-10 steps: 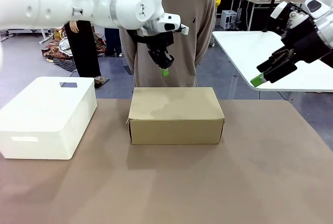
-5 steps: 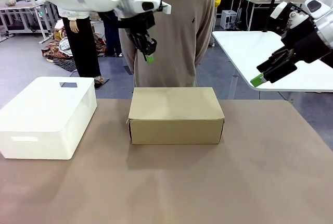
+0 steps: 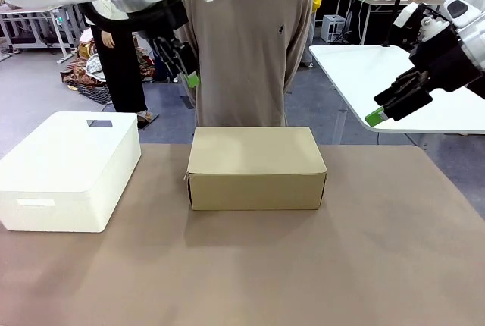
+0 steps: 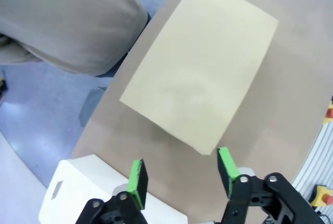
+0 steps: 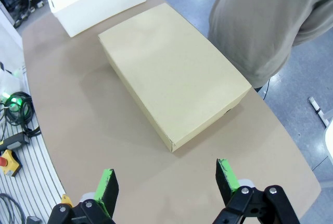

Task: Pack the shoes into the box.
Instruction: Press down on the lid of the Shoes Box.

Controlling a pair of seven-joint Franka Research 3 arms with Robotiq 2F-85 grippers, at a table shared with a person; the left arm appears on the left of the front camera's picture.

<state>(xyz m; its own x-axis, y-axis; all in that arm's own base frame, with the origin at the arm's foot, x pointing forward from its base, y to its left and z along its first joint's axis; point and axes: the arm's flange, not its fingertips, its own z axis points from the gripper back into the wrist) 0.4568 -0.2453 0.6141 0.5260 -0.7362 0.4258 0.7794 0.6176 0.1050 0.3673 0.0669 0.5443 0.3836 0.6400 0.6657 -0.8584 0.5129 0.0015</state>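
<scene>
left claw (image 3: 188, 68) now spread, farther left

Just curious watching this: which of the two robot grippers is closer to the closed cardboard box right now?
Left. The left gripper hangs above the cardboard box's far-left corner; the right gripper hovers off beyond its right end.

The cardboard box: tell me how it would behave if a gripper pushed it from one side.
The cardboard box sits flat and low on the table, so it would likely slide, not tip. Its lid is closed, which probably keeps the walls fairly stiff. Its weight can't be judged, since the contents are hidden.
</scene>
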